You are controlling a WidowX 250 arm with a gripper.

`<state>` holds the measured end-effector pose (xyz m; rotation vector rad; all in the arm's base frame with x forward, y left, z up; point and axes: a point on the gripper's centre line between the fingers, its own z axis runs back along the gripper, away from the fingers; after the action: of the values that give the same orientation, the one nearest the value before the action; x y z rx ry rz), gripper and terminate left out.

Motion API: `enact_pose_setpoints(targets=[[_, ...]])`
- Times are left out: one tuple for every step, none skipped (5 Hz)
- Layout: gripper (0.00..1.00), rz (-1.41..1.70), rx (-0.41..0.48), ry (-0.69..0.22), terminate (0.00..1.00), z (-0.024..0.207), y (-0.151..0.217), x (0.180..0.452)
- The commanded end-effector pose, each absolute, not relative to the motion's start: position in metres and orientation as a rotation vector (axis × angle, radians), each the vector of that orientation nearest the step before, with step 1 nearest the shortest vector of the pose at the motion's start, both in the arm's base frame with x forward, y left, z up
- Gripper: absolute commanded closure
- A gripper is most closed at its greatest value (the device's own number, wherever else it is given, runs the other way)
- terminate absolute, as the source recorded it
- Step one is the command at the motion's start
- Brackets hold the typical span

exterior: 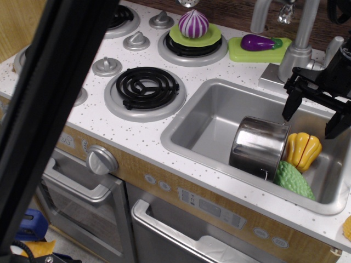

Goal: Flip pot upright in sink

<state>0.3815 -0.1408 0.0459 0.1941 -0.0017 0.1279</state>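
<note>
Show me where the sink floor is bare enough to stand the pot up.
The left half of the grey sink floor is bare, from its left wall to the shiny steel pot. The right end is crowded: a yellow ribbed toy vegetable and a green bumpy one lie beside the pot, under the open black tool.

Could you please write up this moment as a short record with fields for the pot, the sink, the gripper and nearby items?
pot: shiny steel, lying on its side in the sink, not upright
sink: grey basin set in the speckled counter
gripper: open, above the pot, holding nothing
yellow vegetable: in the sink, right of the pot
green vegetable: in the sink, at the front right
faucet: behind the sink
</note>
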Motion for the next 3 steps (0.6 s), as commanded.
enact_pose_setpoints(targets=[[0.0,0.128,0.194,-0.002,0.0,0.0459,-0.1408,0.3815],[0.0,0.115,0.226,-0.022,0.0,0.048,-0.1362,0.3849],[0.0,0.114,0.256,-0.02,0.0,0.0505,-0.1311,0.3897]])
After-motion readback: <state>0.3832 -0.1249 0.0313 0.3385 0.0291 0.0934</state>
